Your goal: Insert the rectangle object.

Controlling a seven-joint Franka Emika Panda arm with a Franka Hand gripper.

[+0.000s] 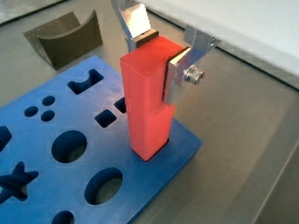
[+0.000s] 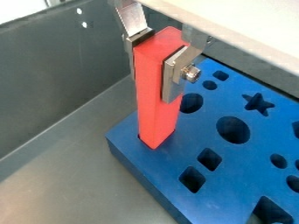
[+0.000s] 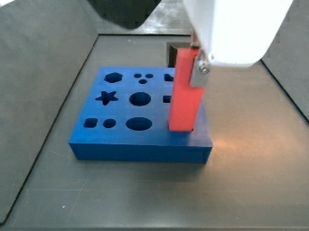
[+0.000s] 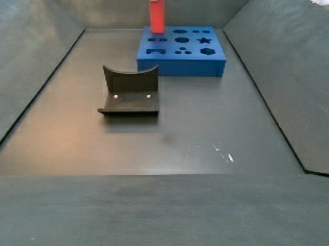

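- No brand, label or writing is showing on anything in view
- The worktop (image 4: 167,144) is lying flat, dull grey and bare, with dark walls rising around it; a faint glint is sitting on it, well apart from the blue block (image 4: 187,50)
- The hand (image 1: 163,57) is hanging over one edge of the blue block, its silver fingers (image 2: 177,70) pinching the upper part of the rectangle object (image 1: 149,101)
- The rectangle object is standing upright, its lower end meeting the blue block's top near a corner; how deep it sits cannot be told
- The dark grey curved holder (image 4: 129,91) is resting near the blue block, apart from it
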